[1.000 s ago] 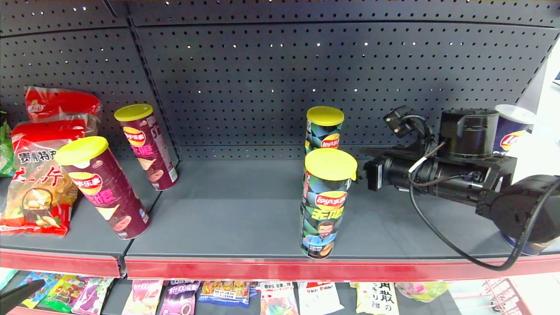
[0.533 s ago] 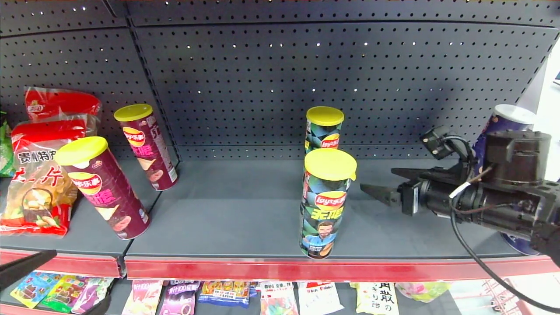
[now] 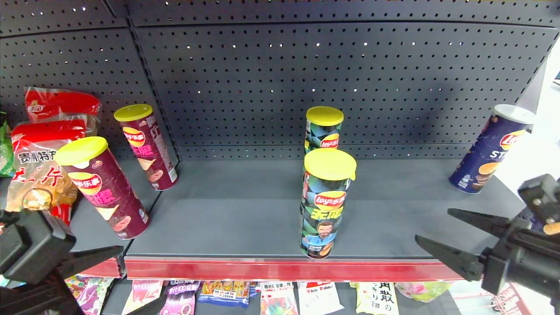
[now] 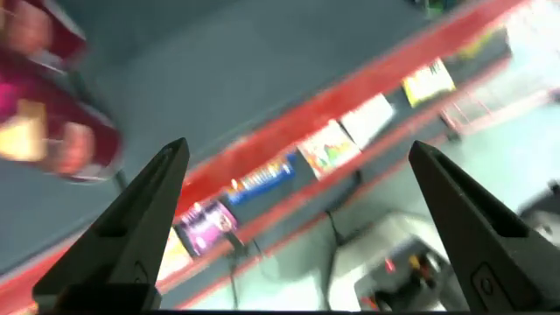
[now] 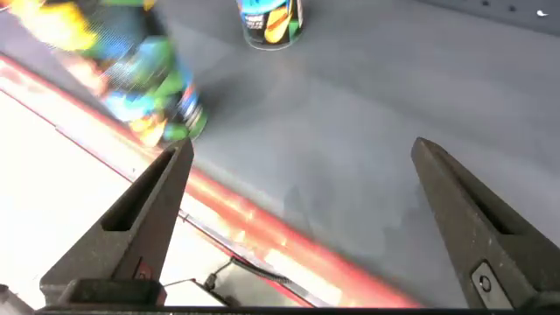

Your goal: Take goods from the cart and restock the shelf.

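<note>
Two green cans with yellow lids stand upright mid-shelf, one at the front (image 3: 326, 205) and one behind it (image 3: 324, 129). My right gripper (image 3: 432, 225) hangs open and empty by the shelf's front edge, well right of the front green can. In the right wrist view the right gripper (image 5: 302, 147) spreads over the grey shelf board (image 5: 367, 105), with the front green can (image 5: 140, 74) to one side. My left gripper (image 3: 140, 278) is open and empty at the lower left, below the red shelf lip (image 3: 284, 269). In the left wrist view the left gripper (image 4: 297, 147) is wide apart before that lip.
Two maroon cans (image 3: 105, 188) (image 3: 146, 146) lean at the shelf's left, beside red snack bags (image 3: 39, 175). A blue can (image 3: 490, 151) stands at the far right. Snack packets (image 3: 227, 293) lie on the lower shelf. Bare shelf board (image 3: 245, 205) lies between the maroon and green cans.
My right arm has drawn back from beside the front green can, down and to the right, uncovering the blue can. My left gripper has moved into the lower left corner.
</note>
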Tool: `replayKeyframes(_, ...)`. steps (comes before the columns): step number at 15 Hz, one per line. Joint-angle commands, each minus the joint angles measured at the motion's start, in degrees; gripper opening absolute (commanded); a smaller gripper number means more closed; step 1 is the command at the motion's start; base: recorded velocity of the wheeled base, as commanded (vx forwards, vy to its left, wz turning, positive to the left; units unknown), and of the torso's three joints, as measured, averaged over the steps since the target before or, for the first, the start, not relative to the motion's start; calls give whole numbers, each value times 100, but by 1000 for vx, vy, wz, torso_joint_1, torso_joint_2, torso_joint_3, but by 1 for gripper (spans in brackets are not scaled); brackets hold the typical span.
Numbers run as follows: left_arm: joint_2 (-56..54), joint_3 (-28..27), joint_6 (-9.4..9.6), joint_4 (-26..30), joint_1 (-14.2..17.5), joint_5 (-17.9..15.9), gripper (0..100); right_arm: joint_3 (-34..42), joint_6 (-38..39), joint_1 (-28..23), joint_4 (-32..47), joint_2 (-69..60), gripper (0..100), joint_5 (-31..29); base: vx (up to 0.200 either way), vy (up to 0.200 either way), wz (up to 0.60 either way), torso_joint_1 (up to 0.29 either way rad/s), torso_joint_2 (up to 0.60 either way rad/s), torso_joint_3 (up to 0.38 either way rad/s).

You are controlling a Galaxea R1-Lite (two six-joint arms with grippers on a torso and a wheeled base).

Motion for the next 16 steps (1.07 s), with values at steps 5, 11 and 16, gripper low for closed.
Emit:
replayKeyframes(5, 1842, -329, -350, -843, -196, -143, 100, 622, -6, -68, 2647, -3749, 100, -278, 0, 0, 0, 0, 0, 0)
replayKeyframes(11, 3143, -812, -587, -1195, -530, -135, 100, 393, 3, -252, 4220, -5068, 100, -1104, 0, 0, 0, 0, 0, 0)
replayKeyframes(16, 4101, -1665, -772, -1195, -671, -64, 100, 551, 3, -516, 4229, -5367, 100, -1104, 0, 0, 0, 0, 0, 0)
